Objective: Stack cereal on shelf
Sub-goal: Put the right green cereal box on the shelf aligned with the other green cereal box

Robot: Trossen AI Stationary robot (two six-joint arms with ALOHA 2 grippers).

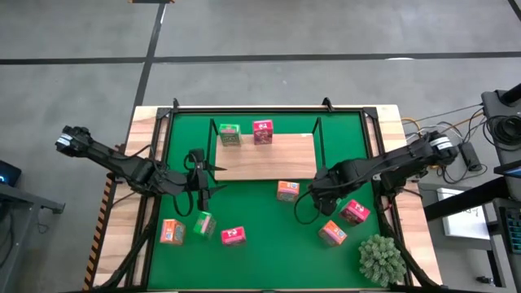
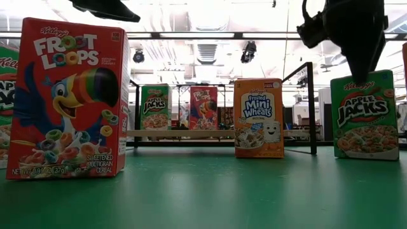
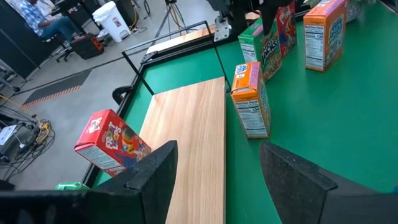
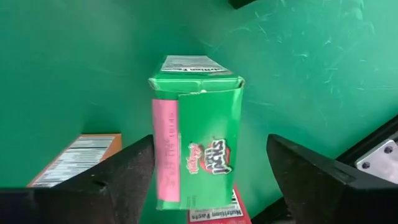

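Note:
The shelf (image 1: 264,160) lies mid-mat, a light-wood board with black wire ends. A green box (image 1: 230,134) and a pink-red box (image 1: 262,131) stand on its far edge. An orange box (image 1: 287,190) stands on the mat by its near edge. My right gripper (image 4: 208,186) is open above a green box (image 4: 196,143), with one finger on each side of the box's top. My arm hides this box in the high view. The box stands upright on the mat (image 2: 364,114). My left gripper (image 3: 217,180) is open and empty over the shelf's left end (image 3: 193,143).
Orange (image 1: 172,232), green (image 1: 203,223) and pink-red (image 1: 234,236) boxes stand on the mat's near left. A pink-red (image 1: 355,213) and an orange box (image 1: 332,233) sit near right, beside the spiky plant (image 1: 381,259). People sit in the room beyond (image 3: 43,22).

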